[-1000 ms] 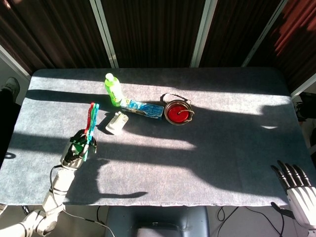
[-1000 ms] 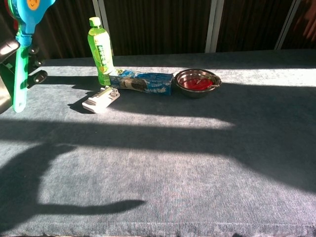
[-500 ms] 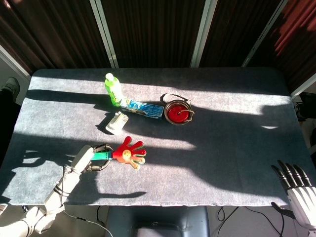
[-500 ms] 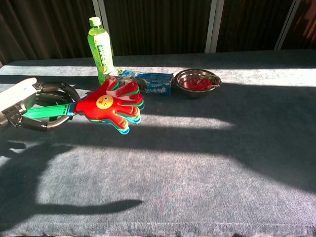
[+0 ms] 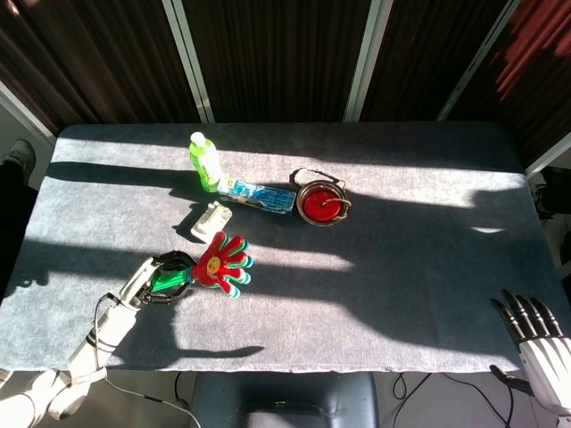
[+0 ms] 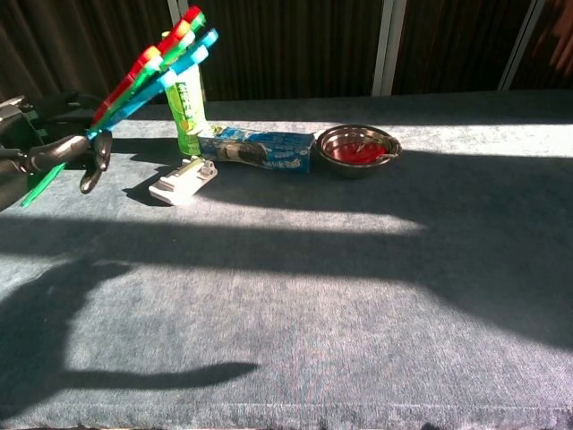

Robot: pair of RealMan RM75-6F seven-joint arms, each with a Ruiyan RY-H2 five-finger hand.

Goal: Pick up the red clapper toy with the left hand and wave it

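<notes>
The red clapper toy (image 5: pixel 220 261) is a hand-shaped stack of red, green and blue plates on a green handle. My left hand (image 5: pixel 159 276) grips the handle and holds the toy off the table at the front left. In the chest view the clapper toy (image 6: pixel 157 66) tilts up to the right, in front of the bottle, with my left hand (image 6: pixel 49 152) at the left edge. My right hand (image 5: pixel 533 328) rests open at the front right corner, fingers apart, holding nothing.
A green drink bottle (image 5: pixel 204 161) stands at the back left. Beside it lie a blue snack packet (image 5: pixel 258 196), a small white device (image 5: pixel 211 221) and a metal bowl (image 5: pixel 321 203) with red contents. The grey table (image 5: pixel 393 267) is partly in shadow.
The left hand has swung the clapper: from upright a second ago, to flat and pointing right, now tilted up again and pulled slightly back left. The right hand has not moved.
</notes>
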